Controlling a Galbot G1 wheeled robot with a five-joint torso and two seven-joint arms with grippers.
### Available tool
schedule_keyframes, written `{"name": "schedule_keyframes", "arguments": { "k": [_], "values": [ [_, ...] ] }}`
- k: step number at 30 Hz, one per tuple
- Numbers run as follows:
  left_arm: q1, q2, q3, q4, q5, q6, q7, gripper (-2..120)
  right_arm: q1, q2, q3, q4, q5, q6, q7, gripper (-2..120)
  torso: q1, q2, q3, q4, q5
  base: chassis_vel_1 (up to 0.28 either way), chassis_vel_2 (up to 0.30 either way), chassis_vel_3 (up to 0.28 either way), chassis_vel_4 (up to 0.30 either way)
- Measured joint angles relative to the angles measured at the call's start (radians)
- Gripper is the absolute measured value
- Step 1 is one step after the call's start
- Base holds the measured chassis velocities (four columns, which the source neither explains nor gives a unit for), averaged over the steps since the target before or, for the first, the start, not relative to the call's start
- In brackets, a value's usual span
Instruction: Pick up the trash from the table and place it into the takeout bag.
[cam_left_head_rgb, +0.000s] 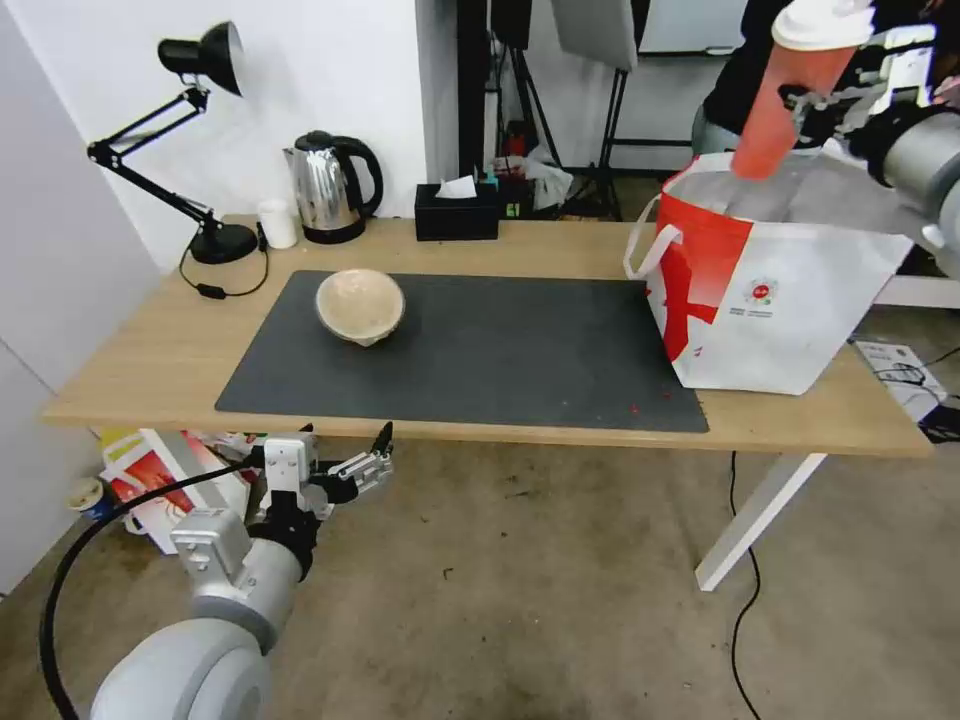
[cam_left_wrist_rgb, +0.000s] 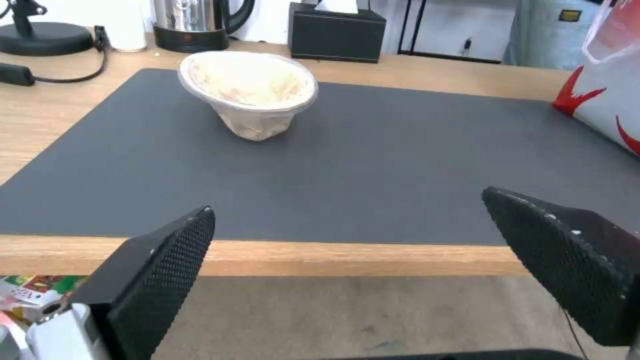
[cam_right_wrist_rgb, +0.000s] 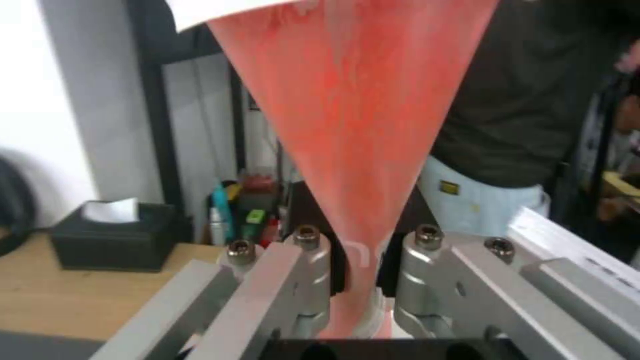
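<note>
My right gripper is shut on the red cup with a white lid, holding it tilted just above the open mouth of the takeout bag, which stands at the table's right end. In the right wrist view the red cup runs down between the metal jaws. A tan bowl sits on the dark grey mat left of centre. My left gripper hangs open just in front of the table's front edge, well short of the tan bowl; its black fingers stand wide apart.
At the back of the table stand a black desk lamp, a small white cup, a steel kettle and a black tissue box. Cartons lie on the floor under the table's left end. A person stands behind the bag.
</note>
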Motion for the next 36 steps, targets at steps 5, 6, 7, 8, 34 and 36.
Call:
{"name": "schedule_keyframes", "arguments": {
  "k": [5,6,7,8,34,36],
  "values": [
    [-0.002,0.003,0.000,0.000,-0.003,0.000,0.000,100,0.003,0.017,-0.008,-0.098,-0.037,0.007,-0.030,6,0.000,0.000,0.000,0.0000,0.0001,0.000,0.000,0.000,0.000],
    [-0.003,0.003,0.000,0.000,-0.004,0.000,0.000,100,0.003,0.025,-0.012,-0.131,-0.051,0.010,-0.040,6,0.000,0.000,0.000,0.0001,0.0001,0.000,0.000,0.000,0.000],
    [-0.004,0.003,0.000,0.000,-0.004,0.000,0.000,100,0.002,0.030,-0.014,-0.152,-0.060,0.012,-0.048,6,0.000,0.000,0.000,0.0000,0.0001,0.000,0.000,0.000,0.000],
    [-0.004,0.004,0.000,0.000,-0.004,0.000,0.000,100,0.000,0.035,-0.016,-0.173,-0.069,0.014,-0.054,6,0.000,0.000,0.000,0.0001,0.0000,0.000,0.000,0.000,0.000],
    [0.000,0.005,0.002,0.000,-0.007,-0.012,0.000,100,-0.080,0.086,-0.023,-0.243,-0.234,-0.092,-0.054,62,0.000,0.000,0.000,0.0000,-0.0001,0.000,0.000,0.000,0.000],
    [0.001,0.004,0.003,0.000,-0.007,-0.012,0.000,100,-0.083,0.089,-0.024,-0.244,-0.239,-0.090,-0.055,67,0.000,0.000,0.000,-0.0001,0.0001,0.000,0.000,0.000,0.000]
  ]
}}
